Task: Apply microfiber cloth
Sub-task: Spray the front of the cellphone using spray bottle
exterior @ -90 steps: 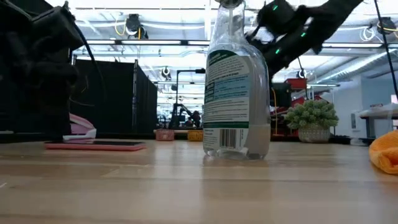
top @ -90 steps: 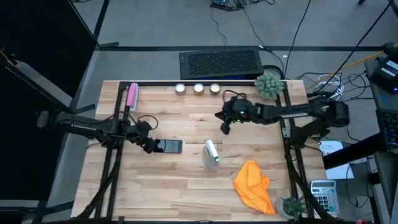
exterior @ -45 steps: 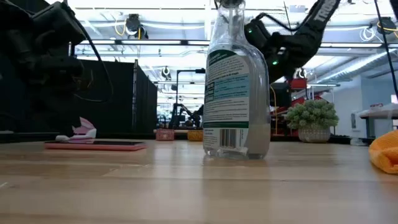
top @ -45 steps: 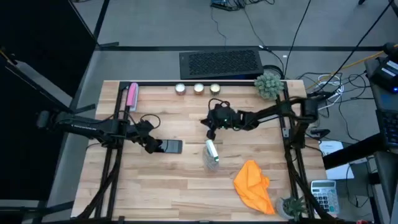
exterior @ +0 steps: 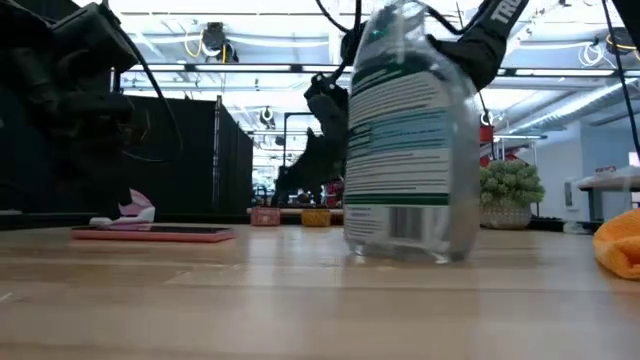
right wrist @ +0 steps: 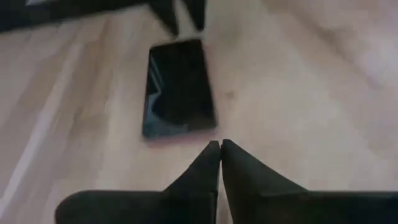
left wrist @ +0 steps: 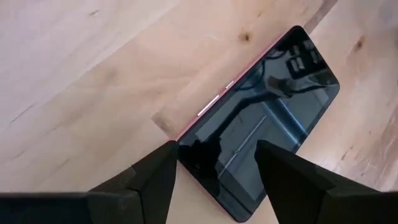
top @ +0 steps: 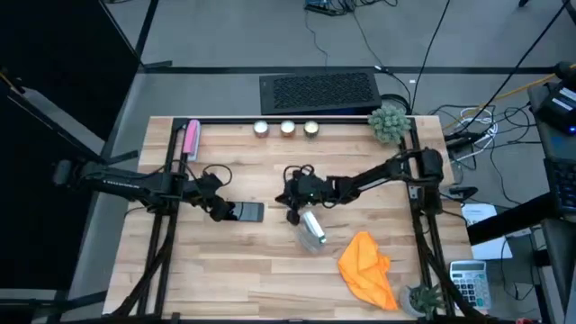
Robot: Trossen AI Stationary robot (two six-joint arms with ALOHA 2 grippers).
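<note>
Wood-plank table [top: 270, 270] under the high camera, open workshop behind it in the low view. I see the cloth [top: 366, 268], orange and rumpled, at the lower right of the high frame, untouched and apart from both grippers; in the low view only its edge [exterior: 620, 243] shows at far right. Just up-left of it stands the spray bottle [top: 312, 229], tilted; it looms tilted at centre in the low view [exterior: 410, 135]. Right gripper [top: 292, 214] sits touching or just beside the bottle's upper end, mid-frame; its wrist view shows the fingers [right wrist: 208, 165] pressed together, gripping nothing, pointed toward the phone [right wrist: 179, 87]. Phone [top: 247, 211] lies flat left of centre, pink edge showing. Left gripper [top: 227, 211] hangs at the phone's left end, fingers [left wrist: 155, 177] apart, straddling that end in its wrist view. Pink case [top: 190, 139] at upper left. Three candles [top: 287, 128] and a plant [top: 389, 122] along the top edge.
</note>
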